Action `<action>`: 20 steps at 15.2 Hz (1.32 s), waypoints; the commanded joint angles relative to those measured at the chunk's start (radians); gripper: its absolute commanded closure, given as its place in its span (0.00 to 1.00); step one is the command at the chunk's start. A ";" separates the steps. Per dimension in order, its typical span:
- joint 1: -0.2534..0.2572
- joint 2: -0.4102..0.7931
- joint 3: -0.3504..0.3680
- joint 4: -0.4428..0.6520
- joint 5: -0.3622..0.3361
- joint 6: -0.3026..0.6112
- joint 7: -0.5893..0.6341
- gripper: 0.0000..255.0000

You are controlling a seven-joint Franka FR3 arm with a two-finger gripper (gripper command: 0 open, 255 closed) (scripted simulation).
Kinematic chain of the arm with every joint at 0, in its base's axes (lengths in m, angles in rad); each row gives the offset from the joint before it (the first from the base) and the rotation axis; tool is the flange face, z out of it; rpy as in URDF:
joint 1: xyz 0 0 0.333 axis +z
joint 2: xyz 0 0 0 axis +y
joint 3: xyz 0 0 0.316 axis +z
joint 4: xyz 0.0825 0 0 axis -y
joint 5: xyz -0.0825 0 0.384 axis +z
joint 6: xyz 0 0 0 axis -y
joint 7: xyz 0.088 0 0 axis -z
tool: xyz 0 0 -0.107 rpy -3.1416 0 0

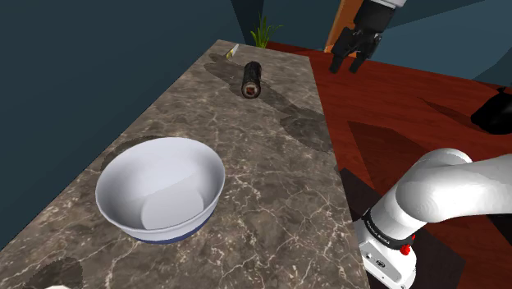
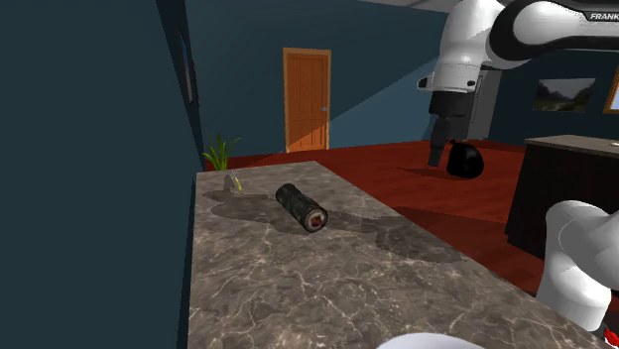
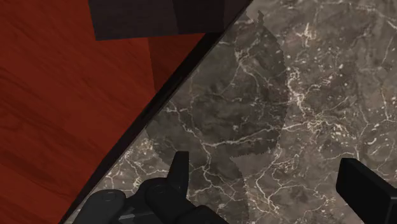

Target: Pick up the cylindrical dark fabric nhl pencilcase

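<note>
Black two-finger gripper (image 1: 345, 64) on the white arm is being held high beside the long edge of the veined brown marble counter (image 1: 271, 172), with its fingers being kept spread apart and nothing being grasped between them. In the wrist view, the counter's edge and the red wooden floor (image 3: 63, 95) are being seen below it. The dark cylindrical pencil case (image 1: 250, 79) is lying on its side near the counter's far end, well apart from the gripper. Its long axis is being shown running along the counter's length in the shoulder view, with one round reddish-brown end cap pointing toward that camera. A white round bowl (image 1: 131, 176) is sitting on the near part of the counter, well apart from the case.
</note>
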 commanded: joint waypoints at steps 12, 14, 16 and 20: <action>-0.041 0.449 0.126 0.276 0.004 0.118 0.296 0.00; -0.047 0.535 0.141 0.345 -0.007 0.123 0.349 0.00; -0.050 0.623 0.152 0.420 -0.021 0.122 0.402 0.00; -0.051 0.802 0.164 0.591 -0.052 0.104 0.504 0.00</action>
